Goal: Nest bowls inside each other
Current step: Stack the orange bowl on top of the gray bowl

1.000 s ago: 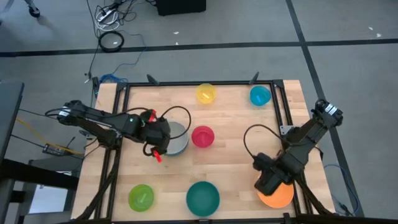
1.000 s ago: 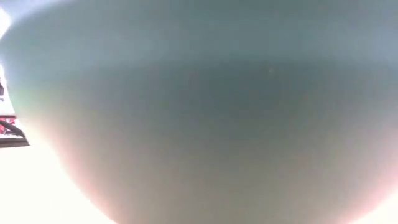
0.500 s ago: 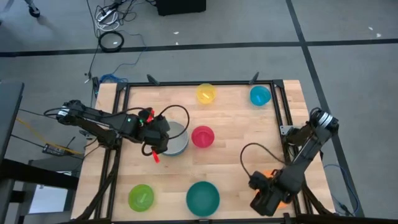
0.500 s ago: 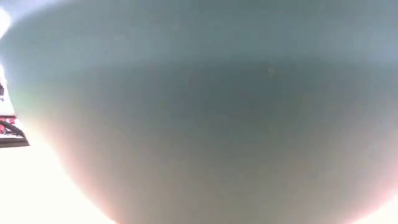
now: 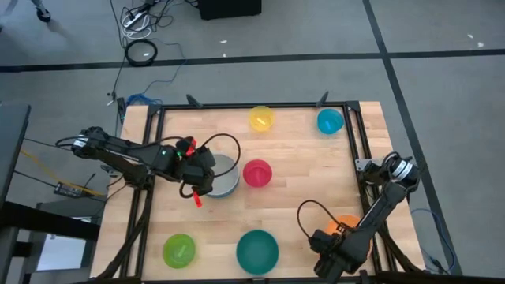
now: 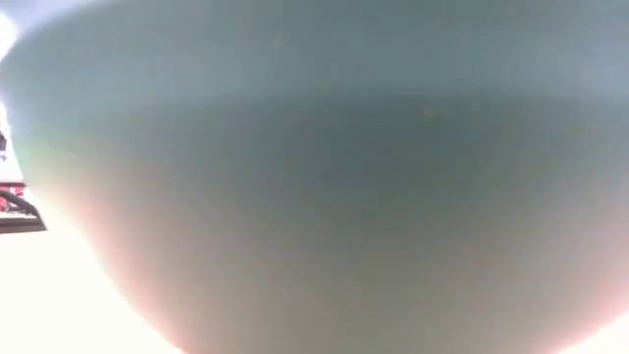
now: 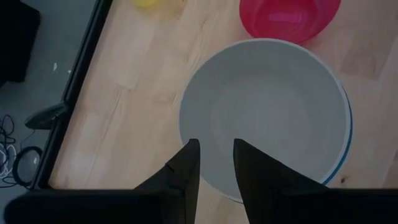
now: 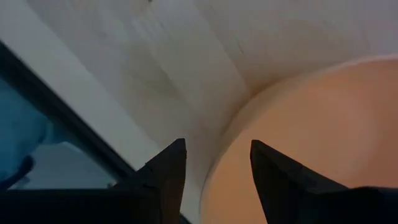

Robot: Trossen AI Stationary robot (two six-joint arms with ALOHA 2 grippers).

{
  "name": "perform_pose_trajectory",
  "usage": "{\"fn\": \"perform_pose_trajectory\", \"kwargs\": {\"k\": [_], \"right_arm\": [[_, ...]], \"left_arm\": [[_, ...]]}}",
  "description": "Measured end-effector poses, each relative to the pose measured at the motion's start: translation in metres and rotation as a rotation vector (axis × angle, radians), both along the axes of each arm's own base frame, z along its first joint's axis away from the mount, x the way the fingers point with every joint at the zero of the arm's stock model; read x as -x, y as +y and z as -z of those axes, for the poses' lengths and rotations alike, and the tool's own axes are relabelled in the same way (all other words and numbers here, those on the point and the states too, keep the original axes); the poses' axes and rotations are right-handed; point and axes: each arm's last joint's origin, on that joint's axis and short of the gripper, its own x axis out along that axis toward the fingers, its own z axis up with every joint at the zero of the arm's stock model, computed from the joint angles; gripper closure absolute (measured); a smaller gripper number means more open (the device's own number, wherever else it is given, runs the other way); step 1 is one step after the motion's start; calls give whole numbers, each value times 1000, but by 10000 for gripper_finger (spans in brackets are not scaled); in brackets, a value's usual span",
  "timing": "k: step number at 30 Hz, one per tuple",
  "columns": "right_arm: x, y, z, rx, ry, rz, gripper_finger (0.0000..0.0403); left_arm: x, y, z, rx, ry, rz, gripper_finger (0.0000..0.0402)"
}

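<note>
Over the wooden worktop (image 5: 300,197), left hand (image 7: 214,163) poised at the near rim of a white bowl (image 7: 267,106), fingers (image 7: 186,171) parted by a narrow gap, one over the rim and the other over the pale inside. Gripping nothing that can be made out. Beneath the white bowl, a thin blue edge of a blue bowl (image 7: 349,140), the white one sitting inside it, the pair left of the worktop's centre. Just beside this pair, toward the middle, a pink-red bowl (image 5: 257,173), close to the stack; whether touching it cannot be told. Near the front edge on the right, right hand (image 8: 217,163) low over the wood, fingers set apart and empty, with the curved rim of an orange bowl (image 8: 298,137) showing in the gap between them; contact with that rim not clear. From above, most of the orange bowl hidden under the right arm. Along the far edge, well apart from both hands, a yellow bowl (image 5: 262,119) and a cyan bowl (image 5: 330,121), each standing alone. Along the near edge, a lime green bowl (image 5: 179,250) at the left and a larger teal bowl (image 5: 257,251) at the centre, its side filling the whole low view. Counted: eight bowls in sight, one of each colour, two of them nested and six standing singly. Two hands, both open.
</note>
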Motion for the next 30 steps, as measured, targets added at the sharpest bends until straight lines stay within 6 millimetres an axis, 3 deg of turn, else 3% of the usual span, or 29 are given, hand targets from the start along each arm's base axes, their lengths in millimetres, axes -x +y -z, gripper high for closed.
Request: {"fn": "perform_pose_trajectory", "kwargs": {"k": [5, 11, 16, 23, 30], "right_arm": [[-3, -1, 13, 67, 25, -40, 260], [-9, -6, 16, 80, 26, -104, 384], [-8, -8, 14, 97, 33, -122, 398], [-16, -27, -19, 275, -54, -182, 402], [-62, -85, -57, 438, -312, -271, 402]], "left_arm": [[0, 0, 0, -18, -4, -5, 296], [1, 0, -1, -62, -8, -12, 296], [4, -1, 0, -76, -1, -39, 296], [9, -3, 0, -80, 1, -74, 296], [10, -6, 0, -65, -26, -114, 296]]}}
